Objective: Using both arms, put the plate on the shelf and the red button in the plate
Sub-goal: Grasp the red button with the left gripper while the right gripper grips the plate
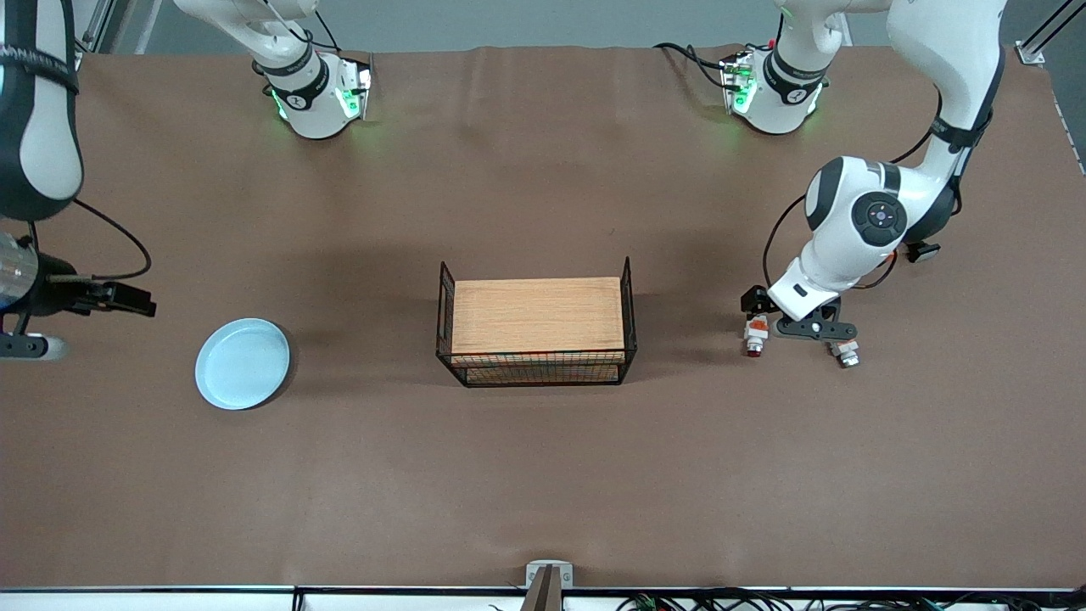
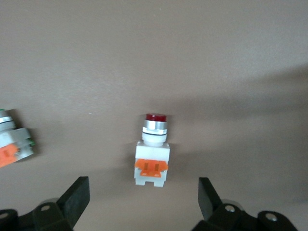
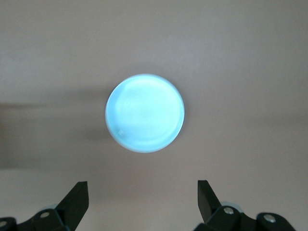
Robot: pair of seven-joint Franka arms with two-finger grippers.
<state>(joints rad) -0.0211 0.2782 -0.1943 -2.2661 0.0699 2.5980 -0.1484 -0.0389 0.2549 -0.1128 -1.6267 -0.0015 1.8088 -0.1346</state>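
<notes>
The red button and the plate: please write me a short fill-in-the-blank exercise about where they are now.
1. The left gripper is open over the red ____.
2. The plate lies toward the ____ arm's end of the table.
3. The rack has a ____ top.
4. The right gripper holds ____.

Missing words: button; right; wooden; nothing.

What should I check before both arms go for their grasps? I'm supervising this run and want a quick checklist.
1. Left gripper open, above the red button: ok.
2. Green-capped lookalike apart from the red button: ok.
3. Right gripper open above the plate: ok.
4. Plate lying flat on the table, nothing on it: ok.
5. Rack wooden top bare: ok.
6. Right gripper low enough to grasp: not yet.
</notes>
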